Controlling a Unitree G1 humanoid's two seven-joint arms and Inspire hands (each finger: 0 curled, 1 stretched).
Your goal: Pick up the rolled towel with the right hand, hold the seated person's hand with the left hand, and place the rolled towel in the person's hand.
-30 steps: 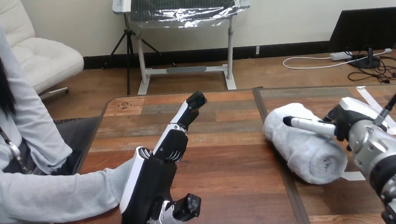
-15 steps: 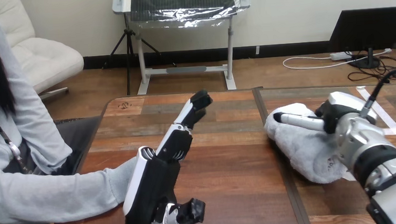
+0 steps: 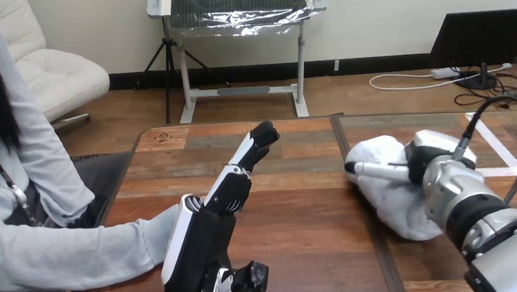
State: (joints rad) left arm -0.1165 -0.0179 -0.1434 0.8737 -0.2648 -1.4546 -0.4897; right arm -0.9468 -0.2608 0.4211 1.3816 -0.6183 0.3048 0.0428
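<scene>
White rolled towel [image 3: 392, 204] at 3 o'clock | right hand [image 3: 425, 156] atop it (grasp cannot be told) | left hand [image 3: 204, 242], 7 o'clock, fingers [image 3: 243, 157] straight

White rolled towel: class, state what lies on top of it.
The robot's right hand lies on top of the white rolled towel, covering its right part. The hand hides the towel beneath it, so their contact cannot be seen.

Bare table [image 3: 308, 211] at frame centre gives you a lane between the left hand [image 3: 201, 243] and the towel [image 3: 390, 202]; the person's sleeve [image 3: 64, 252] blocks the lower left.
</scene>
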